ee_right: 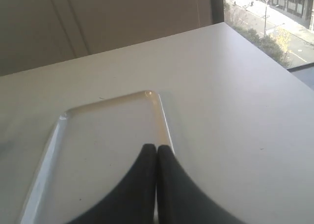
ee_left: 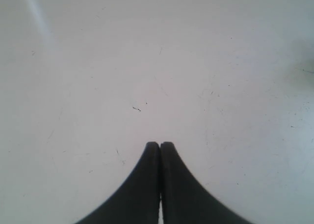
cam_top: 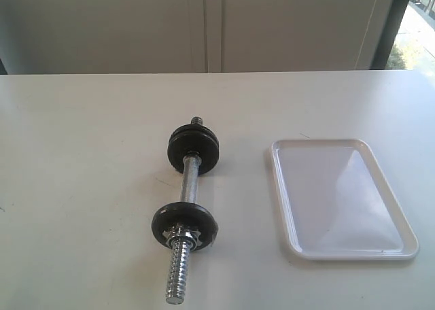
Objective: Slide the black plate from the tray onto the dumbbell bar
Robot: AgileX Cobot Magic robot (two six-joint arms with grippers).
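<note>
Left jaws pressed together over bare desk (ee_left: 98,62), gripping nothing. Right jaws likewise shut, tips above the tray (ee_right: 163,118), which lies empty. The black plate is probably among the discs (cam_top: 194,148) on the dumbbell bar (cam_top: 189,184), well clear of both jaws, hence the idle arms.

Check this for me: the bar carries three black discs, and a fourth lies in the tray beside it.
Wrong on the tray: the exterior view shows nothing lying in it. The bar does carry three black discs, two far discs and a near disc.
</note>
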